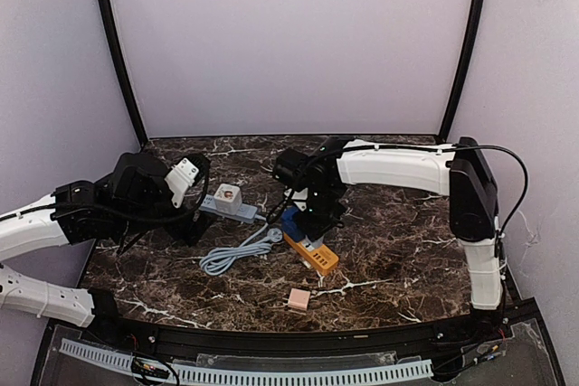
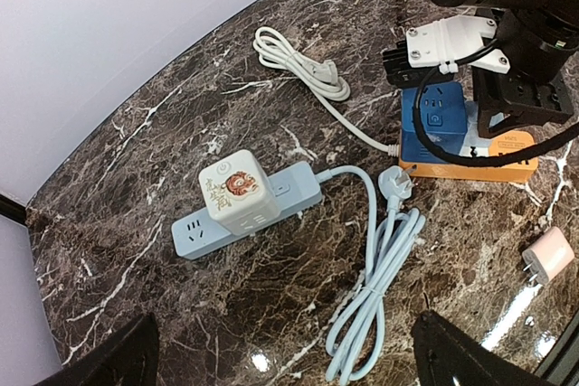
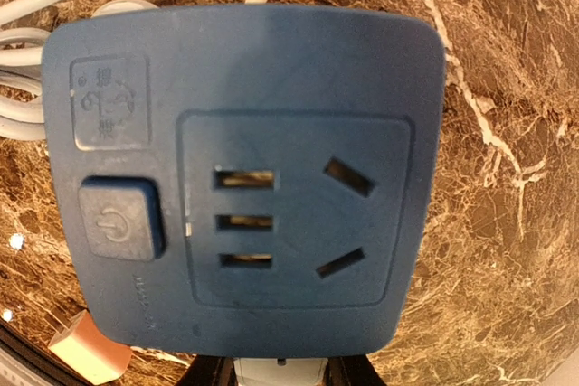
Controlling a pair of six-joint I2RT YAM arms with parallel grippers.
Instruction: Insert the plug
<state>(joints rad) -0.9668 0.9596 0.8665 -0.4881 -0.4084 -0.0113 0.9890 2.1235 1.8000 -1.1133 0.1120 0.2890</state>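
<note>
A blue socket block (image 3: 244, 178) on an orange power strip (image 1: 317, 255) fills the right wrist view, with its slots empty. My right gripper (image 3: 276, 375) hangs right over it and is shut on a white plug (image 3: 276, 372), which shows only as a sliver at the block's near edge. The right gripper (image 1: 306, 214) shows in the top view and in the left wrist view (image 2: 425, 65). My left gripper (image 2: 285, 354) is open and empty above the table, near a light-blue power strip (image 2: 289, 196) carrying a white cube adapter (image 2: 237, 192).
A coiled light-blue cable (image 2: 380, 287) with its plug (image 2: 396, 183) lies between the two strips. A white cable (image 2: 298, 61) runs to the orange strip. A pink-white adapter (image 1: 298, 299) lies near the table's front edge.
</note>
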